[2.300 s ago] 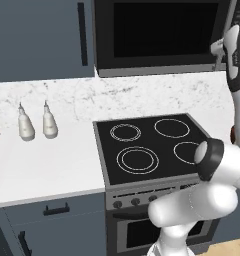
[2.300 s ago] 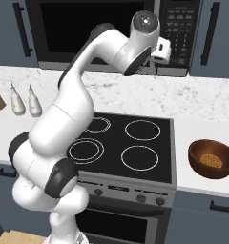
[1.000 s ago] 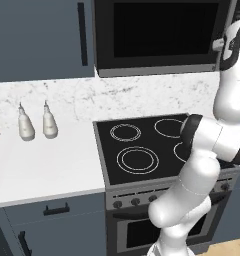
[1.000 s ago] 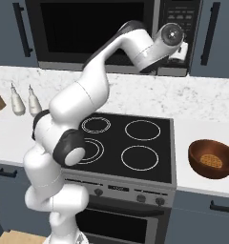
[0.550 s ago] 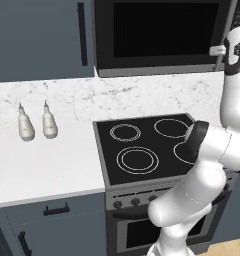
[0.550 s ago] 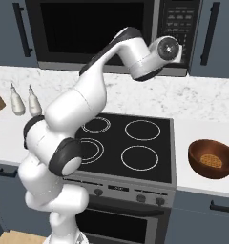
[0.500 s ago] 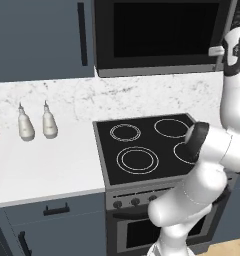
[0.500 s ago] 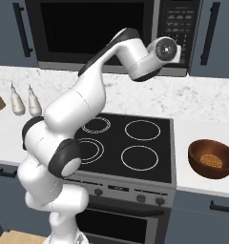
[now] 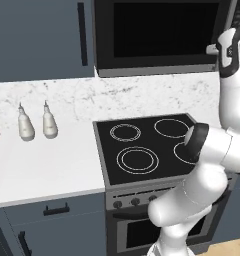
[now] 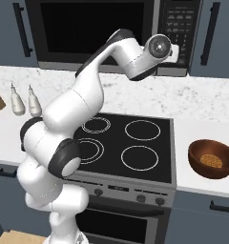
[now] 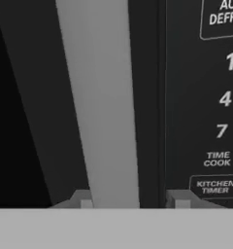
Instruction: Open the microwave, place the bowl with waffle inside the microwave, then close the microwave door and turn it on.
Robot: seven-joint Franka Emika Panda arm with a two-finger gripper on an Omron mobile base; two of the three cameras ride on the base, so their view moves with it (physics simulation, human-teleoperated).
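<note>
The pincer (image 11: 129,200) had moved in from a second earlier, its tips half-open astride the handle (image 11: 99,97) of the shut microwave door (image 9: 162,35); the pull seemed next. The bowl (image 10: 213,158) sat on the right worktop (image 10: 202,128).

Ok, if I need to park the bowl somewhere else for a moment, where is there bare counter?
Bare marble lies between the two bottles and the stove, and around the bowl right of the stove. The far left, by the bottles, is tighter.
</note>
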